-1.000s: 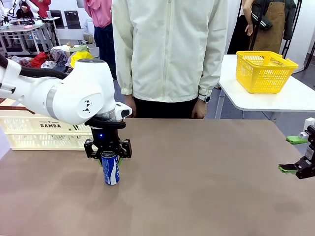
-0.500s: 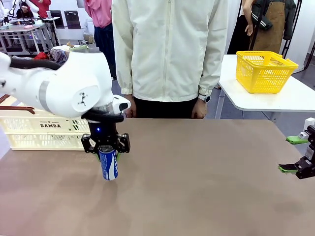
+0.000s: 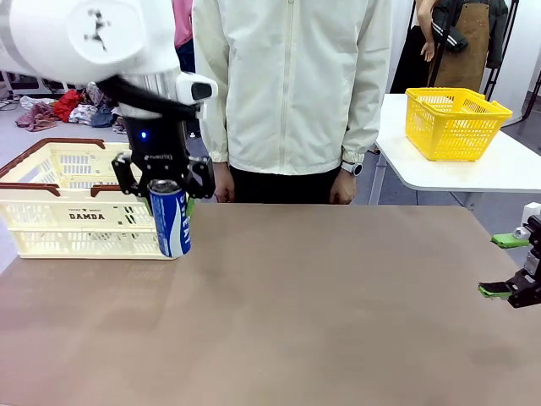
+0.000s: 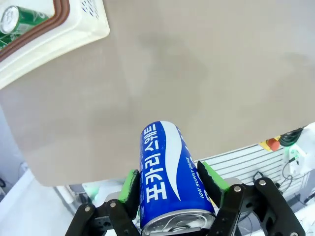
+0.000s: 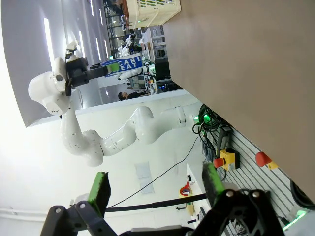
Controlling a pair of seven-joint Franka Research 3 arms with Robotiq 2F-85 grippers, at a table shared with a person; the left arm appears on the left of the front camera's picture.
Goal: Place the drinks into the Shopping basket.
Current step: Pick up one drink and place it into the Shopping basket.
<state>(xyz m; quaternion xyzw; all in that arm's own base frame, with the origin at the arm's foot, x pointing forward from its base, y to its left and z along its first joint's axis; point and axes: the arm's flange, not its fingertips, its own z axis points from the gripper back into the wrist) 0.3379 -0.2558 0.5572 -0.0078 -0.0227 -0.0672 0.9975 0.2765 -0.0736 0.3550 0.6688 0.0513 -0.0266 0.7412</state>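
Note:
My left gripper (image 3: pixel 168 191) is shut on a blue drink can (image 3: pixel 170 223) with white lettering, gripped near its silver top. The can hangs upright above the table, just in front of the right end of the cream Shopping basket (image 3: pixel 59 222). In the left wrist view the blue can (image 4: pixel 165 162) sits between the green pads (image 4: pixel 131 186), and the basket's corner (image 4: pixel 64 34) lies at the top left with a green can (image 4: pixel 17 19) inside. My right gripper (image 3: pixel 507 266) stays open at the table's right edge, holding nothing; the right wrist view shows that gripper (image 5: pixel 156 184) the same way.
A person in a pale jacket (image 3: pixel 292 93) stands at the far side with hands at the table's edge. A yellow mesh basket (image 3: pixel 453 122) sits on a white side table at the back right. The brown tabletop (image 3: pixel 338 313) stretches bare between the arms.
The left arm has lifted the blue can off the table and carried it up and to the left, toward the basket. The right arm has not moved.

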